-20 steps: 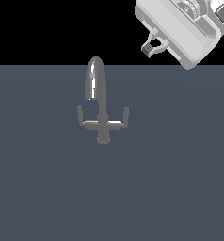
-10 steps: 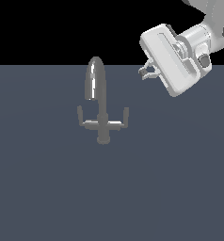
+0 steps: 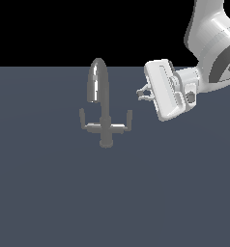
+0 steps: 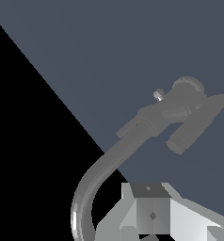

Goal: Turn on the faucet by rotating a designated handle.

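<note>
The faucet [image 3: 104, 107] stands upright on the dark grey floor [image 3: 49, 193], and I take it as my landmark. Its handle [image 3: 122, 123] is the crossbar arm on the exterior view's right of the central column, ending in a small raised tab. My gripper [image 3: 140, 93] hangs beside the spout, further to that same side and above the handle, clear of both. Its fingertips look close together with nothing between them, though I cannot tell their state.
</note>
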